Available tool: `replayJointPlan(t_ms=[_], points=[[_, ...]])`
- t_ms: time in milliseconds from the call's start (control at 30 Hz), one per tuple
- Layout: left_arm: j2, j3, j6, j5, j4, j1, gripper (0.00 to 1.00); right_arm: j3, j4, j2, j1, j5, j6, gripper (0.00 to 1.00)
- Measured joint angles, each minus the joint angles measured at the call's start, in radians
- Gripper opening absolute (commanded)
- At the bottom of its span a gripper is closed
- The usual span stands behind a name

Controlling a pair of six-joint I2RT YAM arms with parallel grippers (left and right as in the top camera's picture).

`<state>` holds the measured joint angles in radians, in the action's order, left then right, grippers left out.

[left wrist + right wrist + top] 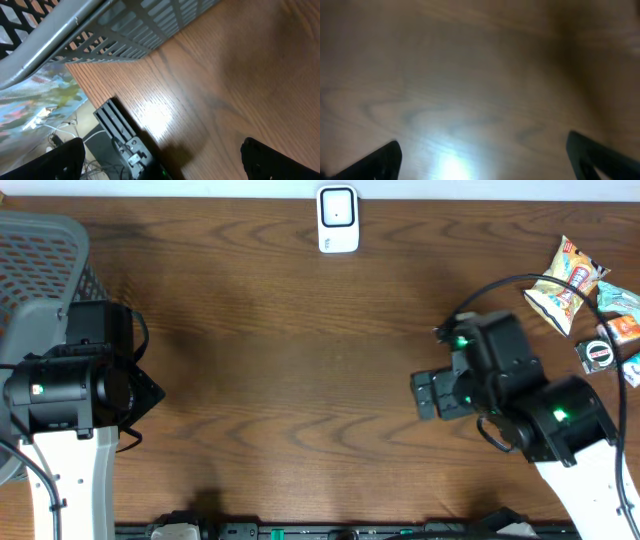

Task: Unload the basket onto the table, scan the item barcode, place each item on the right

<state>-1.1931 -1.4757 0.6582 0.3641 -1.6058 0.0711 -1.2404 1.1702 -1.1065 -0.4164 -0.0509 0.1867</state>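
Note:
The white barcode scanner (pixel 338 220) stands at the far edge of the table, in the middle. The items lie in a small heap at the far right: a yellow and white snack packet (pixel 562 284), a blue packet (pixel 616 298), an orange packet (pixel 626 330) and a small round black thing (pixel 598 353). My right gripper (pixel 426 395) points left over bare wood, left of the heap, open and empty (pixel 492 160). My left gripper (pixel 162 162) hovers near the table's left front, open and empty. No item shows in either wrist view.
A grey mesh basket (pixel 40 255) fills the far left corner and shows in the left wrist view (pixel 150 30) too. A black rail (pixel 122 135) runs along the table's edge below the left gripper. A black cable (pixel 520 280) loops from the right arm toward the packets.

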Motion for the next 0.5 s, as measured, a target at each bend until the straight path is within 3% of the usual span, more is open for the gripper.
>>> replayJointPlan(t_ms=[500], points=[[0.000, 0.000, 0.000, 0.000, 0.000, 0.000, 0.98, 0.618, -0.613, 0.474, 0.328, 0.108, -0.186, 0.99]])
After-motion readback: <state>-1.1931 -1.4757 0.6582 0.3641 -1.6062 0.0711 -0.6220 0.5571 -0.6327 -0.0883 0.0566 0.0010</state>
